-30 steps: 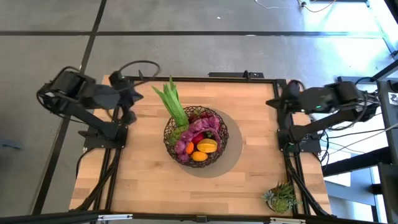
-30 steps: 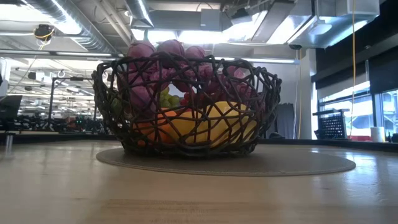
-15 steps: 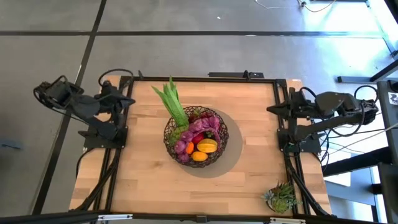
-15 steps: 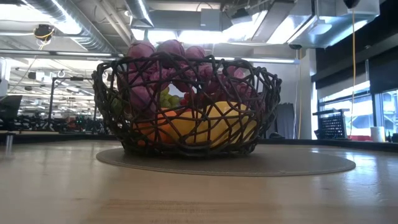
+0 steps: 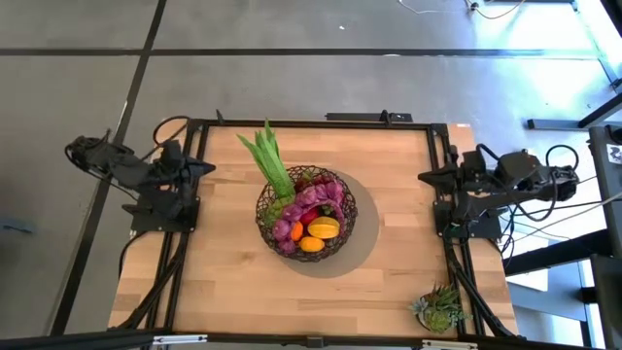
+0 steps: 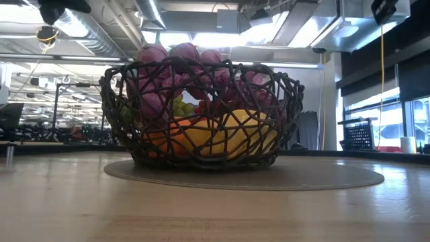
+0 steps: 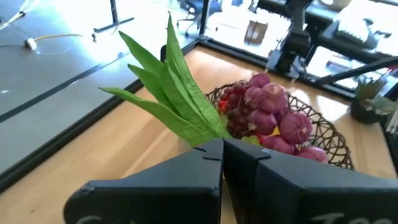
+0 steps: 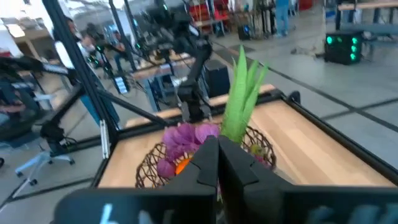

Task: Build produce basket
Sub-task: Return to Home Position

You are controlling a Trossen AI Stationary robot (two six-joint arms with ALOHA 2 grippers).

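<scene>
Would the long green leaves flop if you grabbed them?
Probably not much: the leaves stick straight out past the basket rim without drooping. A push would likely tip them, since only their base rests inside.

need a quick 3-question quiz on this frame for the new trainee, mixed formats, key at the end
1. Short answer: what pokes out over the rim of the basket?
2. Multiple choice: where is the succulent plant? A) inside the basket. B) on a corner of the table on the right arm's side, apart from the basket. C) between the left arm's fingers.
3. True or false: the left gripper and the right gripper each hold a fruit.
Key: 1) the long green leafy stalk. 2) B. 3) False: both are shut on nothing, at the table's side edges.
</scene>
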